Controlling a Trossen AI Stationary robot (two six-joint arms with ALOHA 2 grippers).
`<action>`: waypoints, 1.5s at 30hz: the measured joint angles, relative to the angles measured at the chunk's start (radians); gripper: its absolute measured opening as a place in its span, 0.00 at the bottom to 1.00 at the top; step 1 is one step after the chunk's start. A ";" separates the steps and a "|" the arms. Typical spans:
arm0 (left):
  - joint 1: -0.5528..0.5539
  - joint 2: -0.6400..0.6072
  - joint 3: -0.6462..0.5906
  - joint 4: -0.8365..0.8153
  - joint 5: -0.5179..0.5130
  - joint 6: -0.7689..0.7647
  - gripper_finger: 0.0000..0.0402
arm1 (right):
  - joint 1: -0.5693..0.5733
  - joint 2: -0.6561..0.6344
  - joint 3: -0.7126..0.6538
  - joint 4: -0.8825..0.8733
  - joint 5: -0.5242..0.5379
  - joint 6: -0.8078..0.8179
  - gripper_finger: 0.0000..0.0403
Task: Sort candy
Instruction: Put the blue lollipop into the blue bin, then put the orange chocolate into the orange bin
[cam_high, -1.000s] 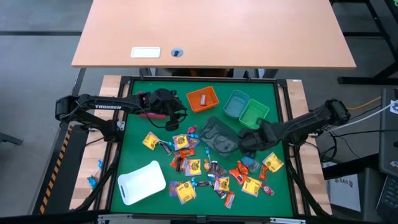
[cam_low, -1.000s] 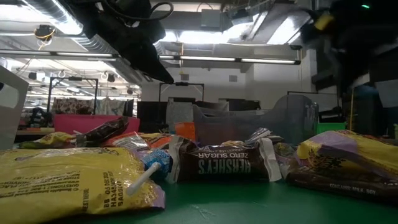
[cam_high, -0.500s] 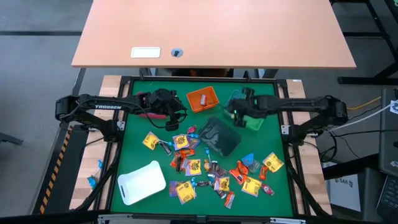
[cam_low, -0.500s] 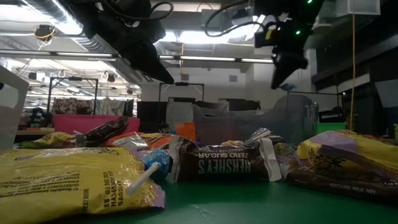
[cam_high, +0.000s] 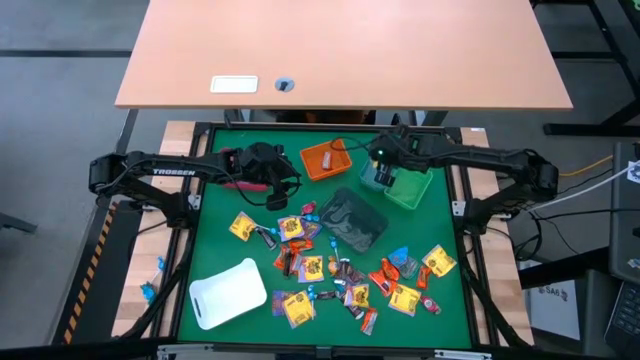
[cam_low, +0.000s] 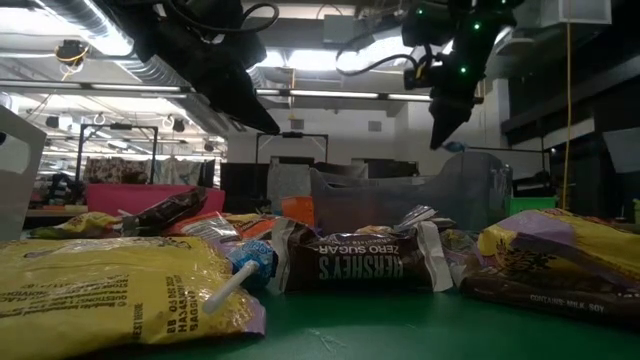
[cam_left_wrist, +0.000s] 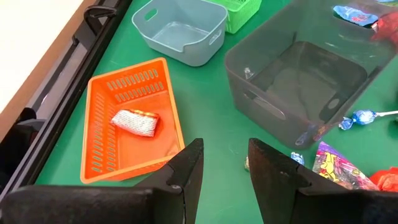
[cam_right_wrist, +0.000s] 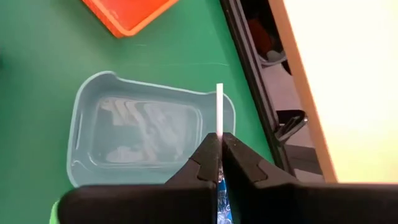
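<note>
The candy (cam_high: 335, 272) lies scattered over the green mat, small packets and blue lollipops. My right gripper (cam_right_wrist: 219, 142) hangs above the light blue bin (cam_right_wrist: 149, 138), shut on a blue-wrapped lollipop with a white stick. In the high view it (cam_high: 384, 172) is over that bin (cam_high: 372, 178) at the far right. My left gripper (cam_left_wrist: 224, 171) stands open with nothing between its fingers, near the orange bin (cam_left_wrist: 134, 124). One wrapped sweet (cam_left_wrist: 137, 121) lies on that bin's floor. My right gripper pinches the lollipop between its two fingers. The white stick (cam_right_wrist: 219, 109) pokes out past the fingertips, and the blue wrapped head (cam_right_wrist: 222, 200) sits farther back between the fingers. The fingers slant down. The lollipop is lifted clear above the light blue bin.
A green bin (cam_high: 412, 186) stands next to the light blue one. A clear grey bin (cam_high: 352, 220) sits mid-mat and a white tray (cam_high: 227, 292) at the near left. The mat's raised black frame (cam_right_wrist: 249, 81) runs close behind the bins.
My right gripper has swung from the candy pile at the near right toward the far edge and a little left, ending over the light blue bin. Its wrist has turned on the way. The lollipop has come along, clear of the mat.
</note>
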 joint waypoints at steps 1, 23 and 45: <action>0.000 0.000 0.000 0.000 0.000 0.000 0.29 | -0.007 0.000 0.000 0.002 -0.014 -0.001 0.02; 0.000 0.000 0.000 -0.063 -0.029 -0.016 0.29 | -0.042 0.000 0.000 0.008 -0.148 0.000 0.17; 0.000 0.046 0.000 -0.188 -0.019 0.087 0.29 | -0.042 0.000 0.000 0.008 -0.148 0.004 0.44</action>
